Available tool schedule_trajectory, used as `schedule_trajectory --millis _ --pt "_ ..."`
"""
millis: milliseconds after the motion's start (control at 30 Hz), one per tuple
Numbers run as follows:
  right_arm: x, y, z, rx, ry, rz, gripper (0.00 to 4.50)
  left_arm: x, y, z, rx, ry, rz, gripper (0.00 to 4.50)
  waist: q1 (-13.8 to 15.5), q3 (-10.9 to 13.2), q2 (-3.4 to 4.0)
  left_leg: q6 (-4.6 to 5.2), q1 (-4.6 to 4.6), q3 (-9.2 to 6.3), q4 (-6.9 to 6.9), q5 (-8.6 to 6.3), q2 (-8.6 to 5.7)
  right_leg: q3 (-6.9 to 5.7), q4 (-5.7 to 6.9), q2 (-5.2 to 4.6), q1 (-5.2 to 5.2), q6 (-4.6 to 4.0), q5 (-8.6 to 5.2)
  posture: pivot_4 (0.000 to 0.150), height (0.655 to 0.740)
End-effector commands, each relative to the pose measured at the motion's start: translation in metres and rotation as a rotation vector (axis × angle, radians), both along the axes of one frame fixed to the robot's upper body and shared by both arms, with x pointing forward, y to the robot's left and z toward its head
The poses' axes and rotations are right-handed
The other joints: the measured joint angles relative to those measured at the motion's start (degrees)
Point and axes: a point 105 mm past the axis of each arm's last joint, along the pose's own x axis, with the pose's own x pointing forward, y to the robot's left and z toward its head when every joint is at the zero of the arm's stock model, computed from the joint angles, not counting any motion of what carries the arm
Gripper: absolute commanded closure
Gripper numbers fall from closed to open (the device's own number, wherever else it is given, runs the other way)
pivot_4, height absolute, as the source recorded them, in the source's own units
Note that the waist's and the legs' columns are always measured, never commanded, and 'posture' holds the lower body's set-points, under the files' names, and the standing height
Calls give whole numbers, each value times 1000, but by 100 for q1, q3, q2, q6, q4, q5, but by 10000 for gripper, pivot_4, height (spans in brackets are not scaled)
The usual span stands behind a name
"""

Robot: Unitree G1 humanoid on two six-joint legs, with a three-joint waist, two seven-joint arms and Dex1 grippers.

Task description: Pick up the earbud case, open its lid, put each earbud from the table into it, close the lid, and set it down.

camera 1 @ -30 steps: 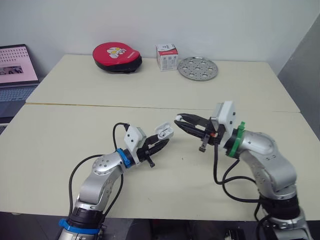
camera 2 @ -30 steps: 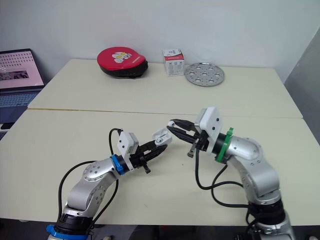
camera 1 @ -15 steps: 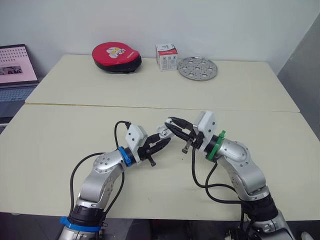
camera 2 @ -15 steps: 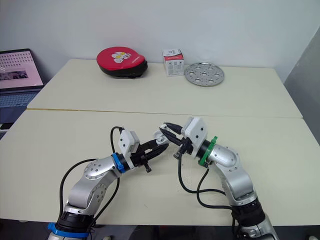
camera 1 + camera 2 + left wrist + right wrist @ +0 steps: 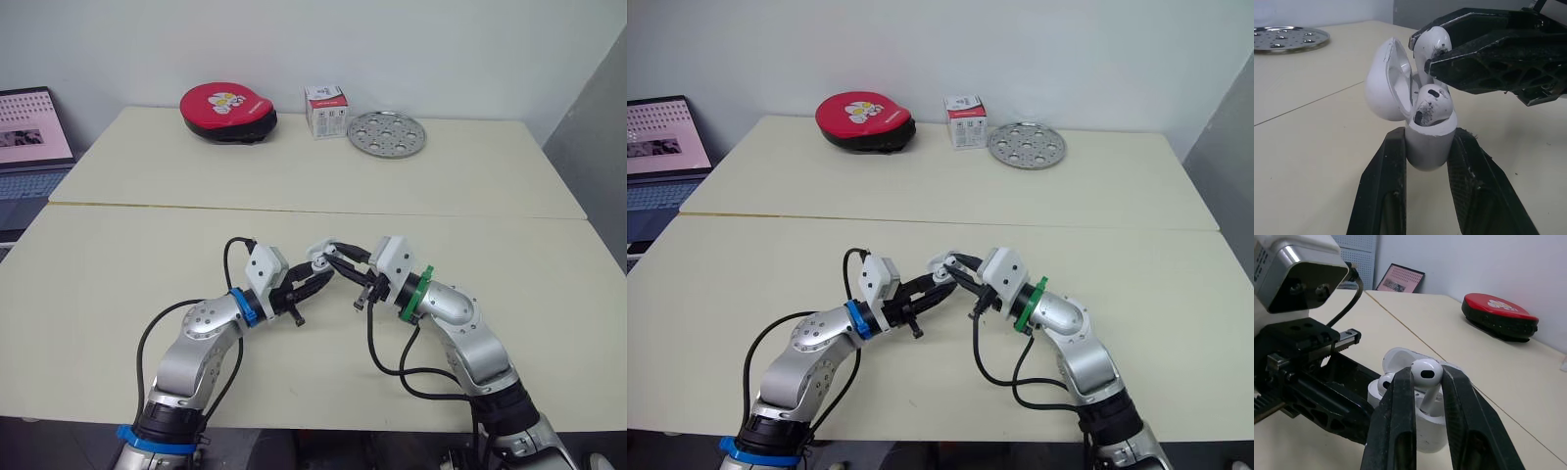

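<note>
Left wrist view gives the closest look. The left jaws are closed on the lower body of the earbud case (image 5: pixel 1431 147), one finger on each side, holding it upright with its mouth facing up. Its lid (image 5: pixel 1385 83) stands hinged back, wide open. The first earbud (image 5: pixel 1431 106) sits in its socket with its head showing above the rim.

The right jaws are narrowed to a slim gap and pinch the head of the second earbud (image 5: pixel 1426 372). It hangs just above the case, beside the seated one. Its stem points down toward the case, roughly in line with the case's upright axis. I judge the coming move to be a short push straight along that stem. Whether its tip has entered the socket I cannot tell.

From the head camera, the case is over the near middle of the tabletop (image 5: pixel 118 284) and seems lifted clear of it. The left arm reaches it from the left and the right arm from the right.

The case is small, white, glossy and rounded. Both earbuds are white with dark marks on their heads. A tilted stem would probably catch on the rim or on the seated earbud.
</note>
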Motion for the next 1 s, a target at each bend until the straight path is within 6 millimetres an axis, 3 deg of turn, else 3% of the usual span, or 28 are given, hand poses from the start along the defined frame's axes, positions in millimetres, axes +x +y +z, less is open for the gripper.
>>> schedule_trajectory --millis 33,200,533,1000 --pt "-1 1 -2 -37 -24 -6 41131 -3 -4 14 -15 -57 -30 37044 0 0 0 0 0 0 0 0 0 0 0 0 0 0 0 1500 7400" --pt "-6 5 -6 -30 36 26 41131 -4 -4 14 -13 -60 -35 37044 0 0 0 0 0 0 0 0 0 0 0 0 0 0 0 1500 7400" --pt "-6 0 5 8 88 9 6333 -6 -5 13 -7 -61 -42 37048 0 0 0 0 0 -1 -1 0 0 0 0 0 0 0 0 1500 7400" --pt "-2 -11 10 14 65 -36 6208 -1 3 7 -7 -40 10 37051 0 0 0 0 -1 0 -2 0 0 0 -2 0 0 0 0 1500 7400"
